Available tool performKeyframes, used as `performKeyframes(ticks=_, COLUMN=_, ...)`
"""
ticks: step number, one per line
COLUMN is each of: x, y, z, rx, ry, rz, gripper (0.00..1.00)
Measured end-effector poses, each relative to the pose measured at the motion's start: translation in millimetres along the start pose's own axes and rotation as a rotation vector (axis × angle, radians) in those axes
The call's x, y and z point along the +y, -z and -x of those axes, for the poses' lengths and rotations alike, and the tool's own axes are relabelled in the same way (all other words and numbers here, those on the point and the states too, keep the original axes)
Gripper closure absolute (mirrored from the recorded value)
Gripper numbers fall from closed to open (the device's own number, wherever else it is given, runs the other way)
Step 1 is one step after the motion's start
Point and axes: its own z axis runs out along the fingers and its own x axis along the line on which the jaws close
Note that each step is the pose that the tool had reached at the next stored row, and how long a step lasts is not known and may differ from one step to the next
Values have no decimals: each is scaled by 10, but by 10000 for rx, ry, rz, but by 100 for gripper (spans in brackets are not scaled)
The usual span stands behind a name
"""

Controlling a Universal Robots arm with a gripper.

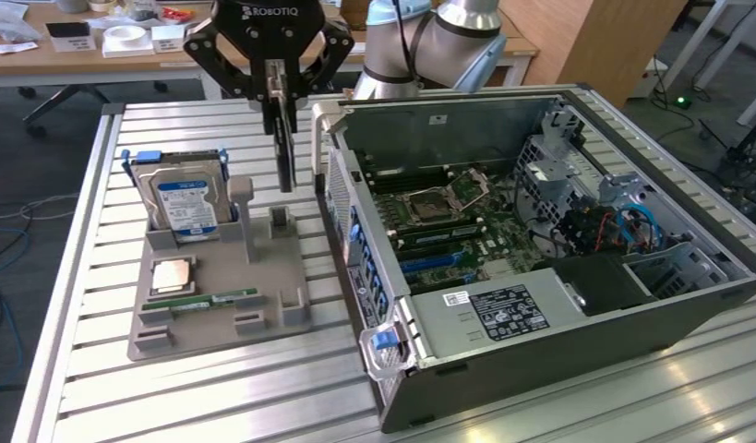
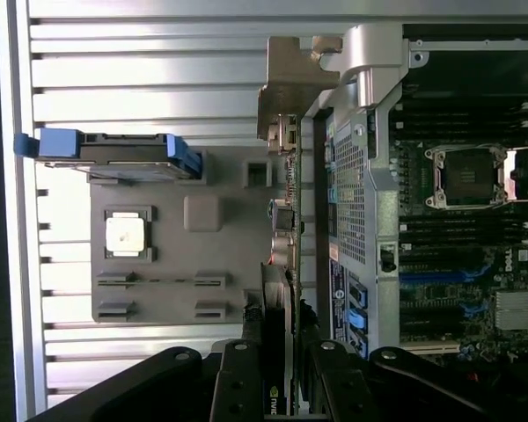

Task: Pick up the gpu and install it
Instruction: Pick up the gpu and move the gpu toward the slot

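GPU [image 1: 282, 148], a thin flat dark card with a silver metal end bracket, hangs edge-on and upright in the upper middle of the exterior view, pinched by the black gripper [image 1: 277, 81], whose two fingers [image 1: 266, 88] are closed partway on the card's upper edge. In the wrist view the GPU [image 2: 278, 308] runs out from between the fingers [image 2: 246, 369] of the gripper [image 2: 282, 360] towards its bracket. The card's lower edge is in the air, clear above the grey plastic holder tray [image 1: 218, 318] on the slatted aluminium desk [image 1: 107, 388]. To the exterior view's right, the rear wall of the one open grey computer case [image 1: 562, 314] stands close beside the card, with a narrow gap between them; to the exterior view's left there is more room before the one silver hard drive with a blue-white label [image 1: 186, 205], upright in its blue carrier. Lower in the tray lie one square metal processor chip [image 1: 171, 275] and one narrow green memory stick [image 1: 208, 300]. Inside the case, the motherboard [image 1: 446, 217] lies open from above.
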Motion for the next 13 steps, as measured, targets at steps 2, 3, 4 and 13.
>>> performKeyframes(ticks=2, x=2, y=1, z=14, rx=0, ry=0, rz=0, gripper=74)
performKeyframes(ticks=3, x=4, y=2, z=23, rx=0, ry=0, rz=0, gripper=74)
performKeyframes(ticks=4, x=7, y=3, z=33, rx=0, ry=0, rz=0, gripper=74)
performKeyframes(ticks=13, x=41, y=0, z=134, rx=-1, ry=0, rz=0, gripper=74)
